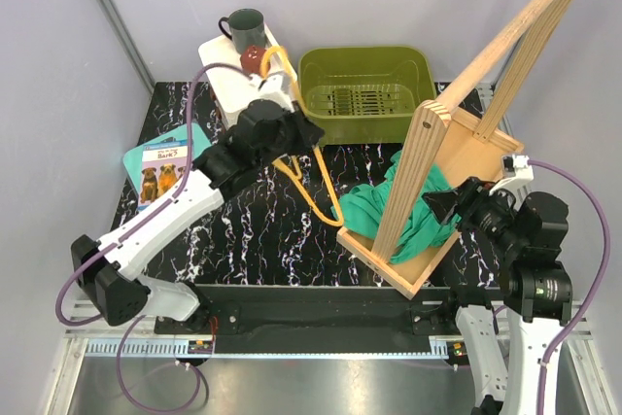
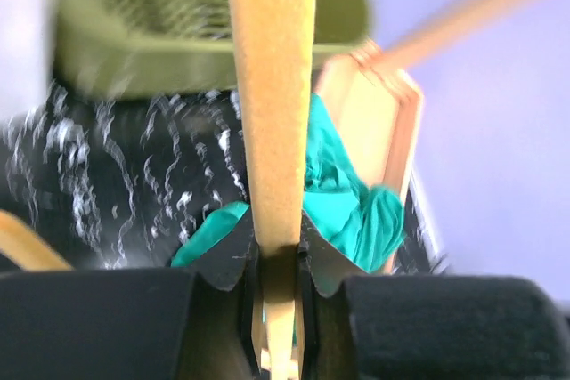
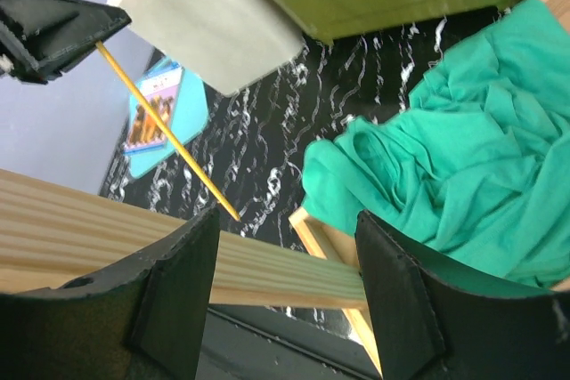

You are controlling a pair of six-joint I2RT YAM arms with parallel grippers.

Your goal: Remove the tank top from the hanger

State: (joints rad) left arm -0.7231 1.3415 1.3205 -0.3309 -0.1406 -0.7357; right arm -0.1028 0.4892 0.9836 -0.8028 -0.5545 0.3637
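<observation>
The left claw point(image 1: 309, 133) clamps the frame of the yellow hanger point(image 1: 316, 187), holding it slanted above the marbled bench point(image 1: 243, 240) with its lower end pointing at the wooden rack point(image 1: 425, 157). The teal tank top point(image 1: 374, 203) lies heaped on the rack's base board, around the foot of the slanted slat. The right claw point(image 1: 442, 206) hovers wide open just beside the cloth, gripping nothing. The separation step looks finished, with the hanger's tip bare and clear of the cloth. The next move likely calls for the left claw to put the hanger down.
</observation>
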